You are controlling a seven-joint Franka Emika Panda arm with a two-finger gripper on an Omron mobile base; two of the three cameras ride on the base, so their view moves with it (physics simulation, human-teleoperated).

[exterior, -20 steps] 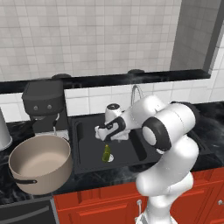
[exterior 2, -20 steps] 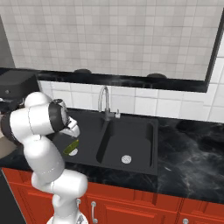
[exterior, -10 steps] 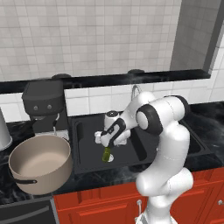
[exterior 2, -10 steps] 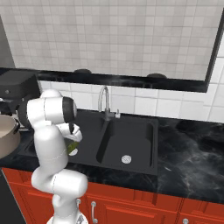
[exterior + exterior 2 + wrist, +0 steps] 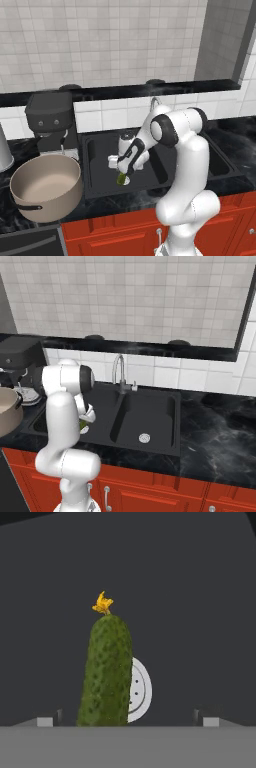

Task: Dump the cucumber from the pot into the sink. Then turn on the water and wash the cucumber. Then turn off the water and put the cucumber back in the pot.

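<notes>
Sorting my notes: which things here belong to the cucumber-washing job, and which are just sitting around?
Job: cucumber, in the sink; pot on the counter; faucet; open gripper.
Sitting around: coffee machine.

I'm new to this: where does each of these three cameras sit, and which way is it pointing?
Left base view: behind the arm's left, facing the sink and pot; arm rises lower right.
Right base view: behind its right, same sink; arm lower left.
Hand view: on the hand, looking along the open gripper at the cucumber over a drain.
Both base views share the faucet.
</notes>
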